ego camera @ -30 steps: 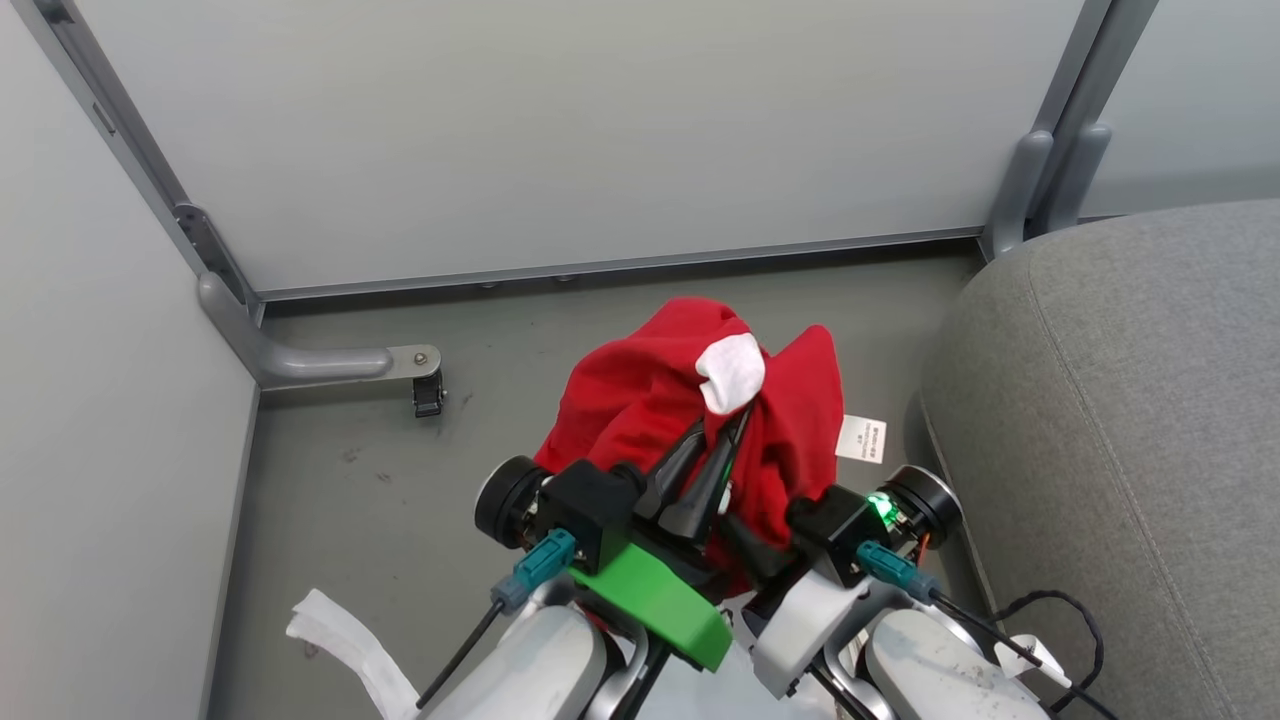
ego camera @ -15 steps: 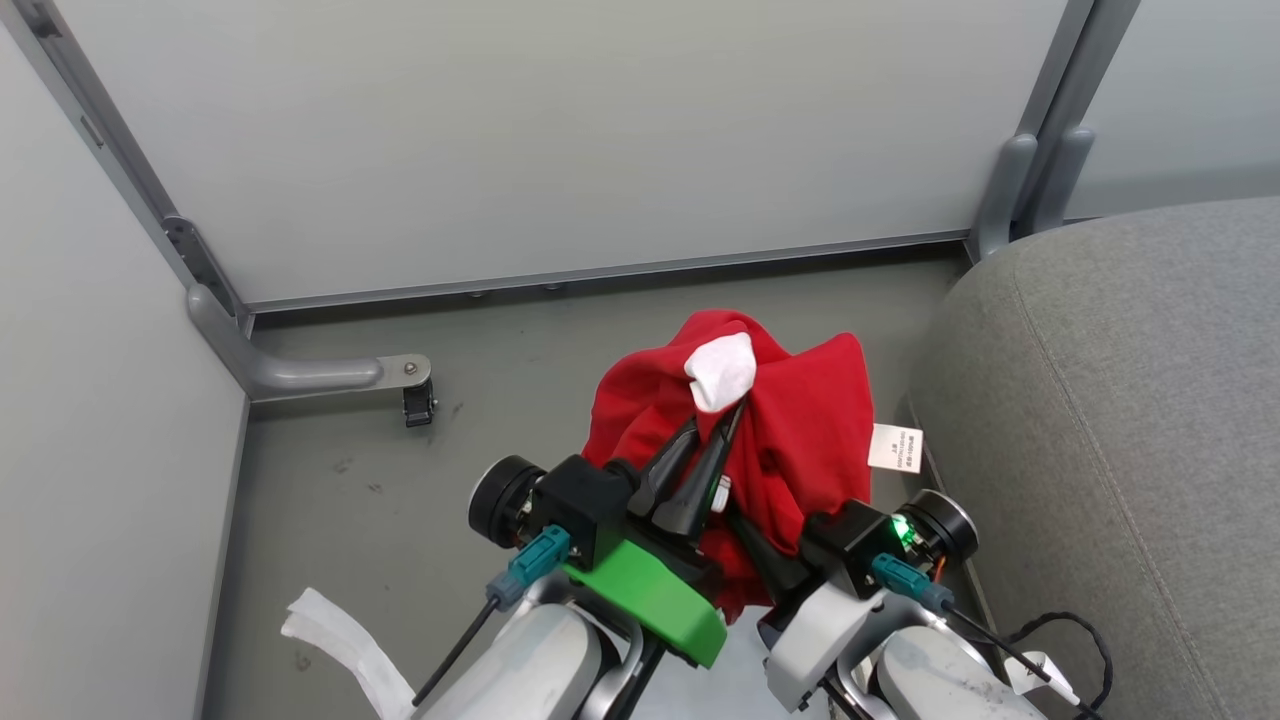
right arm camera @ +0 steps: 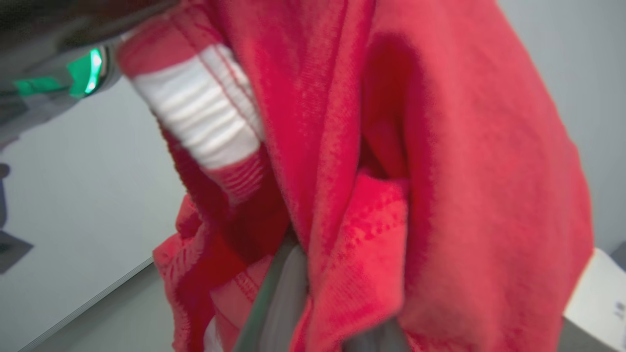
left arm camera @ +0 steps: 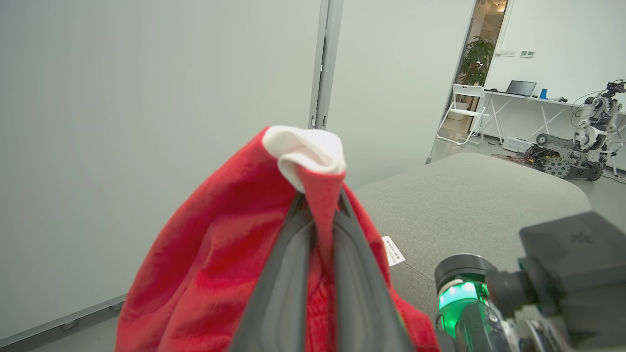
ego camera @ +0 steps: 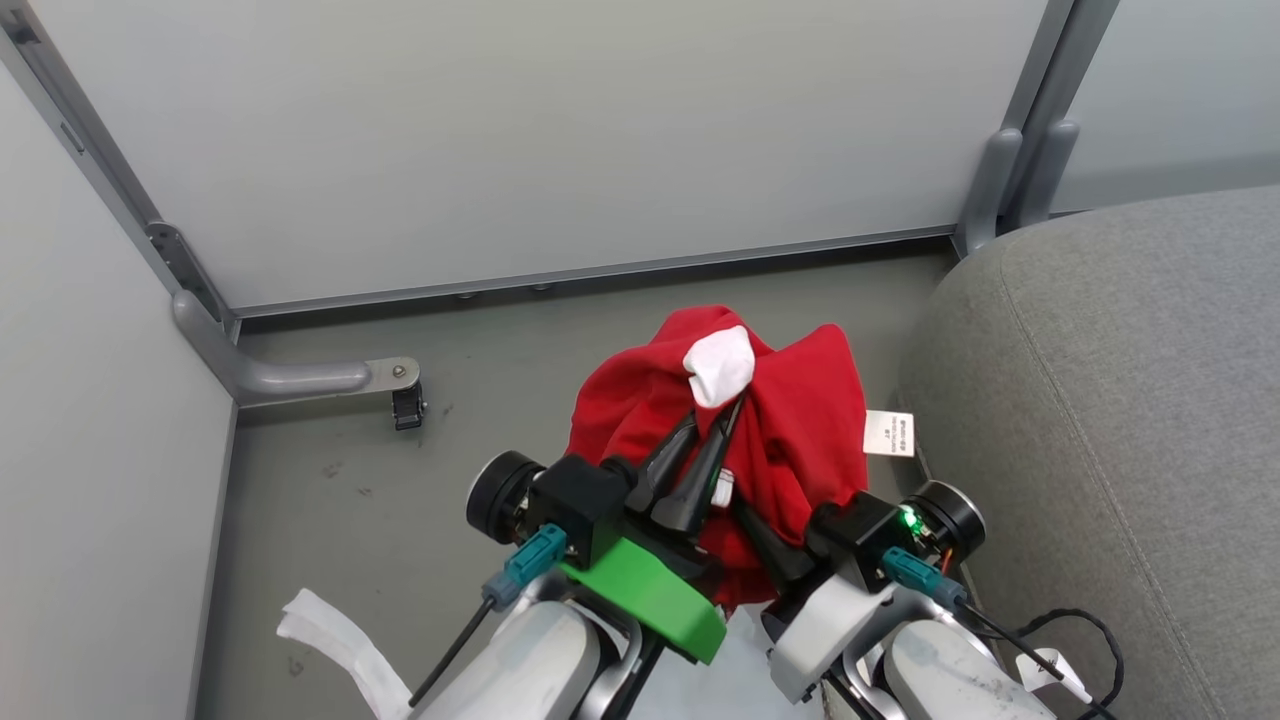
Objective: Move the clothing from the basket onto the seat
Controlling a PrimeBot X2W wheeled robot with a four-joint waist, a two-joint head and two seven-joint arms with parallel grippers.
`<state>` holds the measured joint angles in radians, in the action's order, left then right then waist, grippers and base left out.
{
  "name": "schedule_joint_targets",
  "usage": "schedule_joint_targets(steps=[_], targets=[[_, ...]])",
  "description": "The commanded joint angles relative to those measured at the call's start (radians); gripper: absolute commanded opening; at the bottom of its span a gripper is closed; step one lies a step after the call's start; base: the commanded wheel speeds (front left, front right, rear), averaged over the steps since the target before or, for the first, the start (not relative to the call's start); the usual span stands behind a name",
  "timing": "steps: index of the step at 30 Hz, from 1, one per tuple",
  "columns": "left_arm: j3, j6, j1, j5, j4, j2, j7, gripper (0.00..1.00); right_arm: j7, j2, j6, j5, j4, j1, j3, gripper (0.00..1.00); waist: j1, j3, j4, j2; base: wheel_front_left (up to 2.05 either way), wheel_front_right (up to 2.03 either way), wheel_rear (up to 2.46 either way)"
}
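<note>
The clothing (ego camera: 800,430), bright red with a white patch at its top, hangs bunched above the floor between my two grippers. My left gripper (ego camera: 718,410) is shut on a fold just below the white patch, and the left wrist view shows its fingers (left arm camera: 281,293) pinching red fabric (left arm camera: 210,274). My right gripper (ego camera: 750,520) reaches into the lower cloth with its tips buried. In the right wrist view, red fabric (right arm camera: 464,171) wraps over its fingers (right arm camera: 279,298). The light grey seat (ego camera: 1130,400) lies just right of the clothing. The basket is partly in view at the bottom edge, between my arms.
Pale partition walls close the back and left, with a metal foot and caster (ego camera: 400,385) on the grey floor and a post (ego camera: 1000,180) at the seat's corner. A white cloth strip (ego camera: 340,650) lies lower left. A black cable (ego camera: 1060,630) trails by the seat.
The head camera has swung slightly right. Both grippers, still holding the red clothing, have carried it a little nearer the seat's edge.
</note>
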<state>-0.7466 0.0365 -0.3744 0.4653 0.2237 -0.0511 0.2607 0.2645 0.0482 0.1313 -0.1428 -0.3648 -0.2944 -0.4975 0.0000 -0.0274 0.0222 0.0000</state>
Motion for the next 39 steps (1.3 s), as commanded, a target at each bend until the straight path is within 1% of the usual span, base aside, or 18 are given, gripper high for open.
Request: schedule_joint_targets(steps=[1,8,16,20,22,28,39], targets=[[0.007,-0.002,-0.004,-0.011,-0.008,0.000,0.007,1.00,0.000,0.006,-0.001,0.001,0.007,0.020,0.003,0.00,0.0000,-0.001,-0.004,0.0000,0.00,0.00,0.00],[0.020,-0.010,0.000,-0.025,-0.009,0.000,0.004,1.00,0.000,0.004,-0.001,0.007,0.041,0.023,0.007,0.00,0.0000,-0.011,-0.045,0.0000,0.00,0.00,0.00],[0.032,-0.005,0.001,-0.035,0.000,0.000,0.004,1.00,0.001,0.005,-0.001,0.004,0.060,0.034,0.012,0.00,0.0000,-0.025,-0.124,0.0000,0.00,0.00,0.00],[0.043,-0.004,-0.004,-0.044,0.005,-0.001,0.004,1.00,0.001,0.005,-0.001,0.008,0.071,0.036,0.025,0.00,0.0000,-0.034,-0.178,0.0000,0.00,0.00,0.00],[0.054,-0.005,-0.008,-0.054,0.011,-0.001,0.004,1.00,0.001,0.005,-0.001,0.009,0.081,0.036,0.034,0.00,0.0000,-0.042,-0.227,0.0000,0.00,0.00,0.00],[0.078,0.003,-0.011,-0.078,0.021,-0.001,0.004,1.00,0.001,0.004,-0.001,0.010,0.100,0.036,0.061,0.00,0.0000,-0.059,-0.327,0.0000,0.00,0.00,0.00],[0.109,0.017,-0.023,-0.107,0.032,-0.001,0.004,1.00,0.001,0.004,-0.001,-0.003,0.141,0.036,0.095,0.00,0.0000,-0.097,-0.476,0.0000,0.00,0.00,0.00]])
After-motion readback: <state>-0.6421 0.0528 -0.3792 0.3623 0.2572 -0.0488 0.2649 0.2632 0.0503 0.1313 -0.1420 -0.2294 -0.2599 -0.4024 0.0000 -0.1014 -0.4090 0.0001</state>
